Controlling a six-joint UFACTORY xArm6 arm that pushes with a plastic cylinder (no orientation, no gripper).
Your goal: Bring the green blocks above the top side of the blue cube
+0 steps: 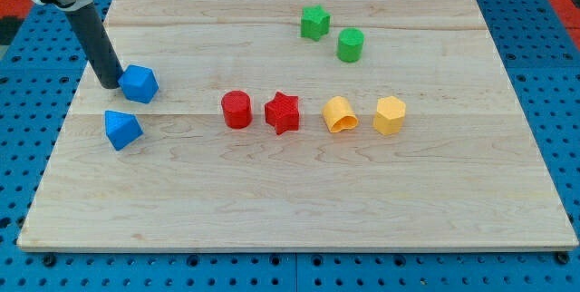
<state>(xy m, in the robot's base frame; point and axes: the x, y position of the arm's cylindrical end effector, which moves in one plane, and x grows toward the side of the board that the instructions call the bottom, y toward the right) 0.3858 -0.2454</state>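
A green star block [314, 22] and a green cylinder [351, 44] sit near the view's top, right of centre, close together. A blue cube [140, 83] lies at the view's left. A second blue block [122, 129], wedge-like, lies just below it. My tip [110, 84] rests on the board right at the left side of the blue cube, touching or nearly touching it. The green blocks are far to the right of my tip.
A red cylinder [236, 109] and a red star [283, 112] sit mid-board. A yellow half-round block [340, 114] and a yellow hexagonal block [390, 115] lie to their right. The wooden board [290, 201] is ringed by blue pegboard.
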